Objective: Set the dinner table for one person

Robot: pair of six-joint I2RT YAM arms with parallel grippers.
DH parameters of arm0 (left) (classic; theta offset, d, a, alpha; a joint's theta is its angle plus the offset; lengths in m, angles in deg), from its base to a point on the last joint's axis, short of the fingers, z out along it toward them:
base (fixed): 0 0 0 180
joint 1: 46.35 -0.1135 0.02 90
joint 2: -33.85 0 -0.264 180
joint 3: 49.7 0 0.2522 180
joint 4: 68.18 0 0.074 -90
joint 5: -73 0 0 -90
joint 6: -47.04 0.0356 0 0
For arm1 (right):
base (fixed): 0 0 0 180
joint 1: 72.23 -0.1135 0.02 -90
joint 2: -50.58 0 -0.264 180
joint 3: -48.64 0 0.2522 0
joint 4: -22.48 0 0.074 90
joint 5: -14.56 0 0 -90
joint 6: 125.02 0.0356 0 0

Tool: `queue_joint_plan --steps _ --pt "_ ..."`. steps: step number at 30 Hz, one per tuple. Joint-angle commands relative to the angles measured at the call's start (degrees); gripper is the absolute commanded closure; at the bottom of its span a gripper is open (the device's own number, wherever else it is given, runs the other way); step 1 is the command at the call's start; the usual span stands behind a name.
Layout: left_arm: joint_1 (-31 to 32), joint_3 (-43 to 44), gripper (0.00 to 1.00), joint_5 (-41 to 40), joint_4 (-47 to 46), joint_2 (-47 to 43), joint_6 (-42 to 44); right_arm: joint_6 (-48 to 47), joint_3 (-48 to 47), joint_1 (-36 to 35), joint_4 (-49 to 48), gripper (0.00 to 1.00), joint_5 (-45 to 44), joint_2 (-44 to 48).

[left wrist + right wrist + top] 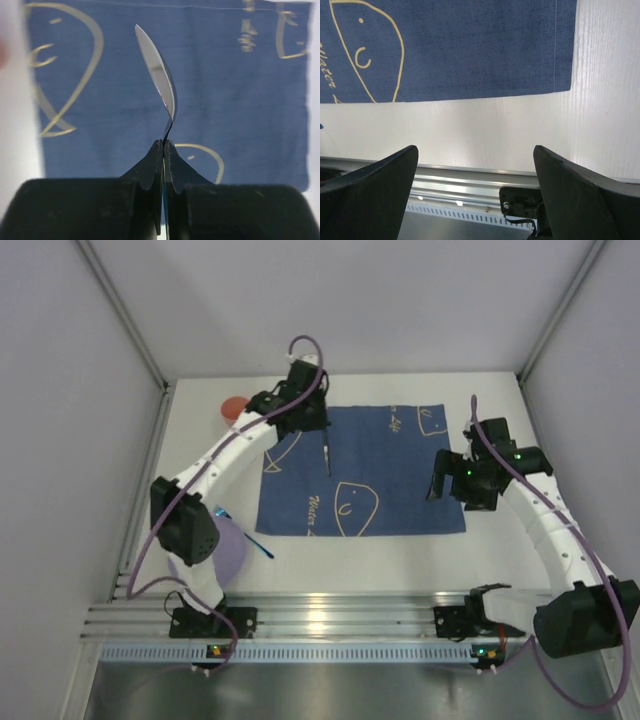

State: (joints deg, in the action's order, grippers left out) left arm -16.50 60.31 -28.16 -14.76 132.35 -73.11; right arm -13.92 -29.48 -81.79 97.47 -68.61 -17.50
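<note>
On the white dinner table (400, 560) lies a dark blue cloth (360, 470) with pale line drawings. My left gripper (318, 428) hovers over the cloth's far left part, shut on the thin handle of a metal spoon (327, 455). In the left wrist view the spoon (160, 75) sticks out edge-on from the closed fingertips of the left gripper (163, 142), above the cloth (240, 110). My right gripper (455, 485) stands open at the cloth's right edge, holding nothing. In the right wrist view the right gripper (475, 190) frames bare table (485, 130) beside the cloth's corner (470, 50).
A purple plate (230, 545) sits at the near left, partly under the left arm. A blue-handled utensil (252, 537) lies beside the plate. A red round object (233, 407) stands at the far left. An aluminium rail (330, 615) runs along the near edge.
</note>
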Motion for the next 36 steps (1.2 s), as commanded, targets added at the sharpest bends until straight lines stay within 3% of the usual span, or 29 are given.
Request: queue_joint_plan --steps 1,3,7,12,21,22,27,29,32,36 --pt "6.2 10.8 1.00 4.9 -3.2 11.9 -3.2 1.7 0.7 0.9 2.0 0.00 -3.5 3.9" --pt "9.2 21.4 1.00 5.4 -2.6 20.4 -3.1 2.5 1.0 0.9 3.4 0.00 -4.9 5.9" --pt "12.3 33.7 1.00 7.2 -4.7 31.3 -5.5 4.6 1.7 0.9 6.4 0.00 -7.0 9.6" --pt "13.8 33.5 1.00 10.4 -13.4 38.2 -13.3 6.6 4.5 0.9 9.0 0.00 -8.8 14.9" --pt "16.7 35.1 1.00 13.6 -18.0 44.8 -15.4 8.0 8.7 0.9 11.0 0.00 -9.1 19.6" --pt "16.7 35.1 0.98 13.4 -18.0 44.9 -15.4 7.8 8.8 0.9 11.0 0.00 -9.1 19.5" --pt "16.8 34.3 0.54 14.7 -16.6 45.2 -15.4 7.5 8.5 0.9 10.1 0.00 -9.0 18.1" --pt "16.8 34.3 0.45 14.7 -15.4 44.4 -14.8 7.5 8.3 0.9 9.9 0.00 -8.8 17.5" --pt "15.9 34.2 0.37 13.9 -12.3 40.1 -12.9 7.4 7.6 0.9 9.6 0.00 -8.9 17.0" --pt "8.2 28.8 0.35 13.6 -9.5 27.2 -10.9 7.2 7.1 0.9 9.4 0.00 -8.7 16.9"
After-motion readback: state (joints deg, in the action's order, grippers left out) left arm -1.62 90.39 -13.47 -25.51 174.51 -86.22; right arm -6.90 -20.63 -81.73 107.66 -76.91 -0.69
